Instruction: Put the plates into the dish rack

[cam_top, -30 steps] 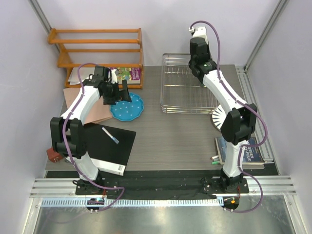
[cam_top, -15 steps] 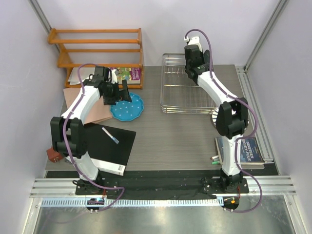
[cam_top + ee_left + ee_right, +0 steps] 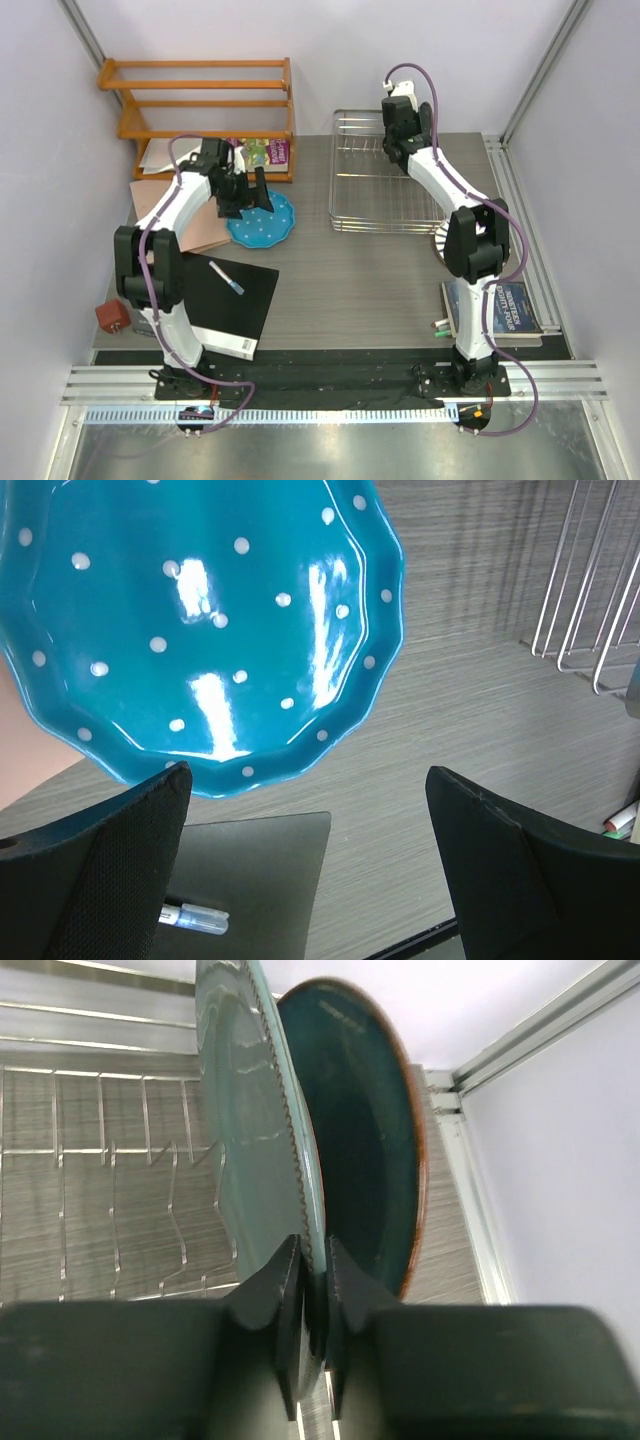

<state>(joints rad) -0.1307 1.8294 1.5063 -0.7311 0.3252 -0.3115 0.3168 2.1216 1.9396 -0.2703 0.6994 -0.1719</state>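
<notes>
On the grey wood-grain table (image 3: 350, 280), top view: the left gripper (image 3: 246, 193) hung over the back-left edge of the bright blue round plate with white dots (image 3: 268, 222), jaws spread wide, nothing held. That plate lay flat, left of the silver wire dish rack (image 3: 385, 190). The right arm (image 3: 440, 175) reached to the rack's back edge, its fingers hidden under the wrist. The white plate with black radial stripes (image 3: 443, 240) lay just right of the rack's near corner, partly under that arm. A black notebook (image 3: 240, 305) with a pen (image 3: 227, 278) on it sat front left; the orange wooden shelf unit (image 3: 200, 100) stood at back left.

Left wrist view: both fingers (image 3: 110, 870) stood far apart, empty. The blue plate filled the upper left, rack wires at upper right, pen and notebook below.

Right wrist view: the right gripper (image 3: 310, 1305) was pinched on the lower rim of the plain grey-green plate (image 3: 245, 1110), held upright on edge above the rack tines. The dark glossy teal plate with brown rim (image 3: 365, 1130) stood upright just beside it, on the right; whether the two touched could not be told.
</notes>
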